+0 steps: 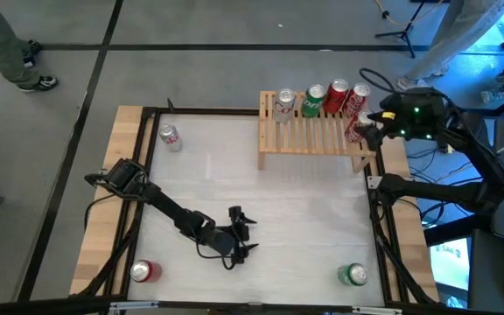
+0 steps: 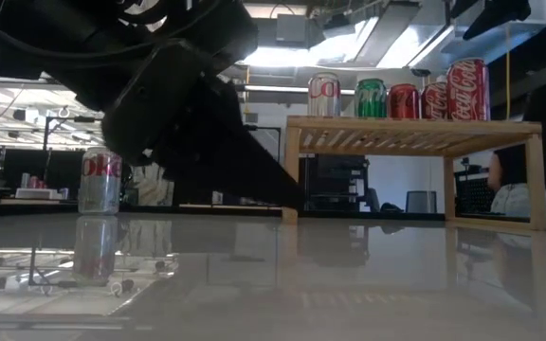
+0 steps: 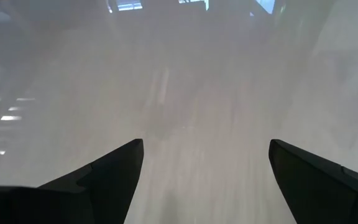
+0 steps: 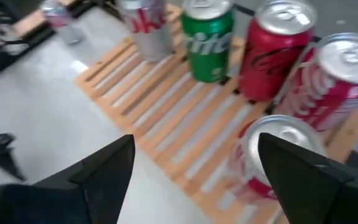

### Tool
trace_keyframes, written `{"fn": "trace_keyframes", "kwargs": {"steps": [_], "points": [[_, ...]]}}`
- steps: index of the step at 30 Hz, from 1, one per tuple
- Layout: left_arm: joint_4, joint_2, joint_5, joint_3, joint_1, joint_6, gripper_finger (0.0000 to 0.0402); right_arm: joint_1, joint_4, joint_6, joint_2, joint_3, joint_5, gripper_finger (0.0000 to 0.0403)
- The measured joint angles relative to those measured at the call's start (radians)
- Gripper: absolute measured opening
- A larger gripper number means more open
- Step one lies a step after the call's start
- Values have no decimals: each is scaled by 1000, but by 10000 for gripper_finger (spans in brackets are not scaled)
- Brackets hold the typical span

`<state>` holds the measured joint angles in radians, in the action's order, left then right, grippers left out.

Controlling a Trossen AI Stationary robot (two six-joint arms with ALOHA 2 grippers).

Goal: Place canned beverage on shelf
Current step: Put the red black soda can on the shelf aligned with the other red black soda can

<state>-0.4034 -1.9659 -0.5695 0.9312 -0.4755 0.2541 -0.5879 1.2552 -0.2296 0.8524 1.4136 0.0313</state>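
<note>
Right end effector: fingers spread wide, gripping nothing. It hangs above the right end of the shelf, and a red-and-white cola can stands upright on the slats between and just beyond its fingers. Judgement: the fingers are parted to leave this can standing free on the shelf.

Left end effector: open and empty, low over the bare near-centre of the white tabletop. The arm waits here, clear of the shelf.

Shelf, low light-wood slatted rack on short legs: stands at the far right of the tabletop.

Cans on the shelf, far edge, left to right:
- silver diet cola can
- green soda can
- red cola can
- red-and-white cola can with silver lid

All four are upright and close together. Judgement: lining them along the far edge keeps the near slats free, and the can under the right end effector occupies the near right corner.

Cans not yet shelved, all on the tabletop, well apart:
- silver can with red lettering, far left
- red can, near left corner
- green can, near right

Judgement: these three are spaced so that each can be approached with room for the fingers.
</note>
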Motion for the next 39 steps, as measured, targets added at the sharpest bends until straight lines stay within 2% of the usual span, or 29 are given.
{"fn": "trace_keyframes", "kwargs": {"steps": [3,12,16,21,26,30,39], "points": [[8,1,-2,15,-1,-2,336,37,-7,-18,-4,-6,-35,334],[220,92,-50,81,-34,5,336,270,-191,-63,-43,-146,7,335],[303,174,-55,84,-60,35,336,399,-219,-101,-17,-151,91,335],[493,287,-56,83,-93,138,336,568,-236,-143,18,-150,213,335],[666,371,-44,83,-126,262,335,749,-261,-190,97,-150,320,335],[776,413,-41,84,-155,323,331,891,-352,-201,188,-150,369,335],[1034,425,-34,221,-235,447,322,1124,-551,-129,453,-150,478,335]]}}
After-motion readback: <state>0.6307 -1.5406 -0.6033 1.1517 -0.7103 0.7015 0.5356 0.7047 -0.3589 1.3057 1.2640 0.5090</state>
